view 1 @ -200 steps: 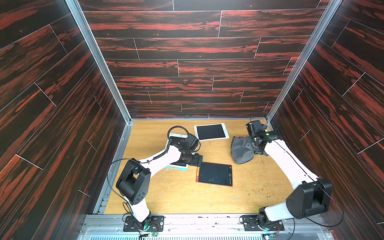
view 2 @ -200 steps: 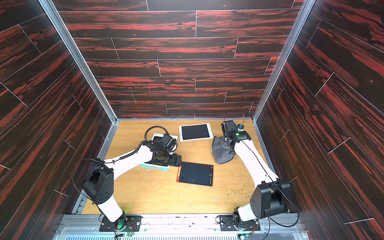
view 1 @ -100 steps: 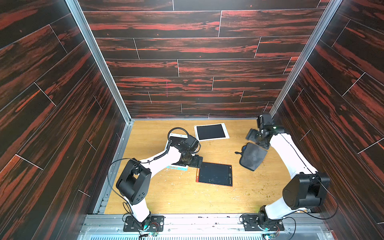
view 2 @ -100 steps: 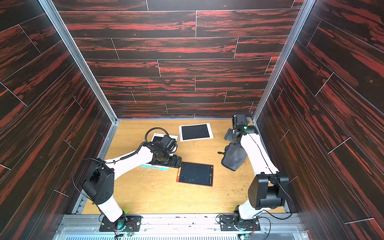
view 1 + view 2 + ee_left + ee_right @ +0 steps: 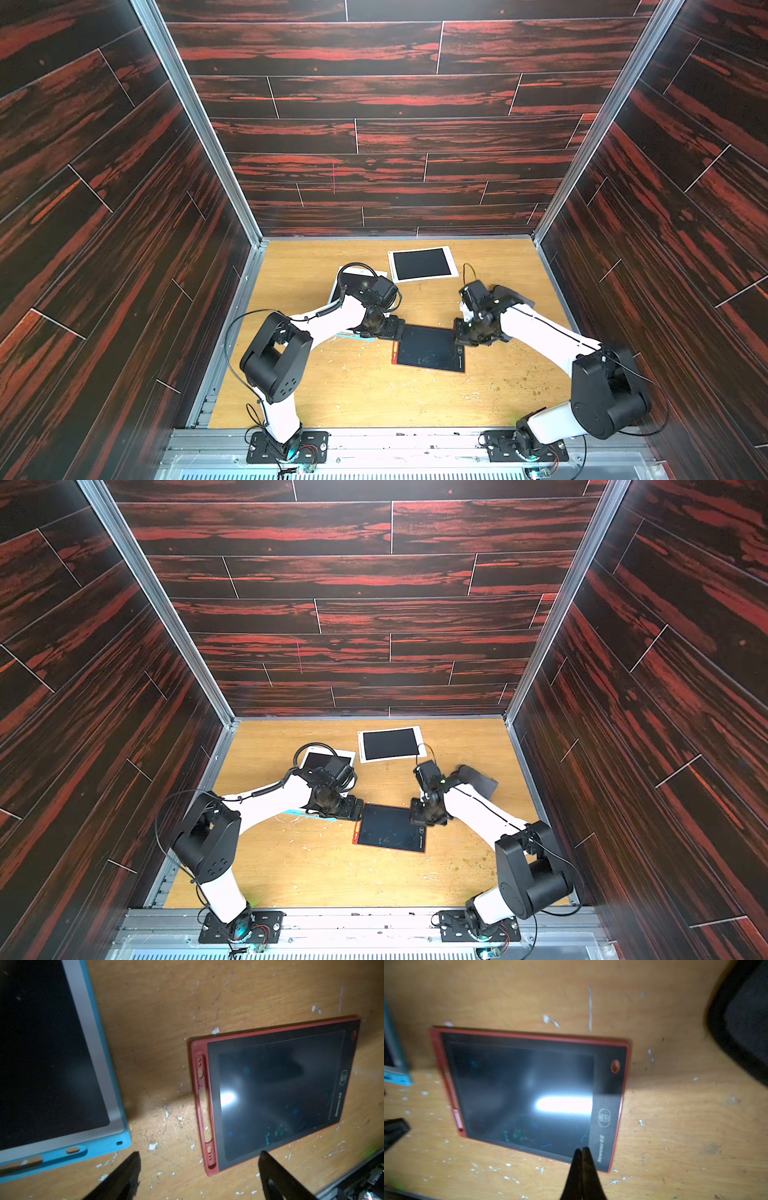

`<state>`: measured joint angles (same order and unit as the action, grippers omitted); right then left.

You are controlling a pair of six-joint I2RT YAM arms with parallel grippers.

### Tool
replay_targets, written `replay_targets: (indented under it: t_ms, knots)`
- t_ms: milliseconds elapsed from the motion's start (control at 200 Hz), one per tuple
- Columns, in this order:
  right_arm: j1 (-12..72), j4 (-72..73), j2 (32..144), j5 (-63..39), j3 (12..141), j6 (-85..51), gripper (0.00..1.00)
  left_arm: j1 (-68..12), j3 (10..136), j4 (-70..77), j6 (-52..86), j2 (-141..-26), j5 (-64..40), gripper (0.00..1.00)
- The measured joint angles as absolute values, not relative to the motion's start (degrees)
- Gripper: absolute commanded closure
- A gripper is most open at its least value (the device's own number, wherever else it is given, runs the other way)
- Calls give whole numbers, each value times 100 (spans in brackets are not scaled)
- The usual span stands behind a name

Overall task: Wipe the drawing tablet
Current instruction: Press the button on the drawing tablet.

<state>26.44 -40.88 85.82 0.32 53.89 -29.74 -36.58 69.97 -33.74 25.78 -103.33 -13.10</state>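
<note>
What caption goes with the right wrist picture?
Shut right gripper at the edge of the red drawing tablet, on a wooden table.

A wooden table (image 5: 332, 386) sits inside dark red plank walls (image 5: 374, 124). At 12 o'clock on it lies a flat white-framed tablet (image 5: 422, 264). At 9 o'clock lies a blue-framed tablet (image 5: 41, 1053). At 11 o'clock its white edge is half hidden. Small white crumbs (image 5: 153, 1146) dot the wood.

Red-framed tablet (image 5: 276, 1093), blue-framed tablet (image 5: 62, 1076)
</note>
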Motion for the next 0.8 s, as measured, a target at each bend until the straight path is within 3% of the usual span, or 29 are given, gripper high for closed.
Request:
replay_targets:
  t_ms: [802]
  knots:
    - [2744,-3540,9292,412,5116,-3288,100,-3660,6943,-3334,2659,-10350,-1313,11]
